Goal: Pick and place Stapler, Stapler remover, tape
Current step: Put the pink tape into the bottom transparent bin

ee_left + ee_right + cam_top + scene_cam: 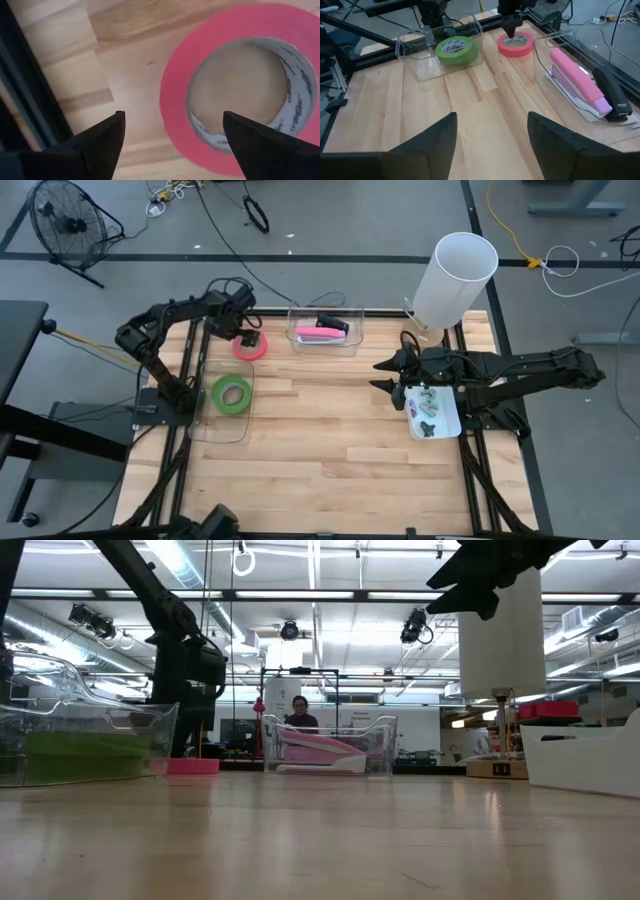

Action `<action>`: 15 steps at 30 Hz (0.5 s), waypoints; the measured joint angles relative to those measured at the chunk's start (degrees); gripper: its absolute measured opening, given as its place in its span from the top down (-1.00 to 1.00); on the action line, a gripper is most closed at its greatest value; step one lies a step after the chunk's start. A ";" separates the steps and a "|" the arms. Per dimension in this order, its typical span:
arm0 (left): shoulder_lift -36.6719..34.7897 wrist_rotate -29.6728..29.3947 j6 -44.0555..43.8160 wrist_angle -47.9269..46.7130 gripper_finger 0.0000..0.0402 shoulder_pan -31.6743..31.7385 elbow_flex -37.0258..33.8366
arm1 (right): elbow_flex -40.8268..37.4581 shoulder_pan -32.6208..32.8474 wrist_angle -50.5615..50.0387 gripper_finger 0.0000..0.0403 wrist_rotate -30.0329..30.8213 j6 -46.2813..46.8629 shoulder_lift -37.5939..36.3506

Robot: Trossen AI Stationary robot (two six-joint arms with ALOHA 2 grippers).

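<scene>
Tape comes first: a pink-red roll (pixel 250 345), a flat ring with a white inner core, lies flat on the bare wooden counter (pixel 330 440) near its far left corner. The left gripper (pixel 243 330) hangs right over it, jaws spread wide; one finger (pixel 95 145) stands outside the ring and the other over its open centre, neither gripping it. A green roll (pixel 232 393), also a flat ring, lies in a clear plastic bin (pixel 222 428) just nearer along the left edge.

At the far middle stands a second clear bin (pixel 352 340) holding a pink stapler (pixel 320 333) and a black one (pixel 333 322), side by side. A tall white cylinder (pixel 455 275) rises at the far right corner. A white tray (pixel 448 420) at the right edge carries small dark and pale items too small to name.

The right gripper (pixel 385 375) hovers above the counter just left of that tray, jaws apart and empty. Between the two arms the light planks are smooth, with visible grain. A person (pixel 298 712) shows in the room beyond.
</scene>
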 joint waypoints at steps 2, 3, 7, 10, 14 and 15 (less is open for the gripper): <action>0.00 0.01 -0.40 1.34 -0.67 0.00 -0.69 | 0.00 0.00 0.02 -0.19 0.01 0.00 -0.01; 0.00 -0.01 -0.70 2.02 -0.67 0.00 -0.81 | 0.00 0.00 0.00 -0.19 0.02 0.00 0.00; 0.00 -0.19 -2.66 5.74 -0.67 0.37 -2.11 | 0.00 0.02 -0.02 -0.19 0.02 -0.02 -0.02; 0.00 0.58 -3.59 6.94 -0.67 1.16 -3.32 | 0.00 0.00 -0.02 -0.19 0.02 -0.02 -0.02; 0.00 -0.02 -4.57 7.00 -0.62 1.51 -4.04 | 0.00 0.00 -0.03 -0.19 0.04 -0.24 -0.02; 0.00 -0.01 -4.57 7.03 -0.59 1.51 -4.04 | 0.00 0.00 -0.04 -0.19 0.04 -0.25 -0.02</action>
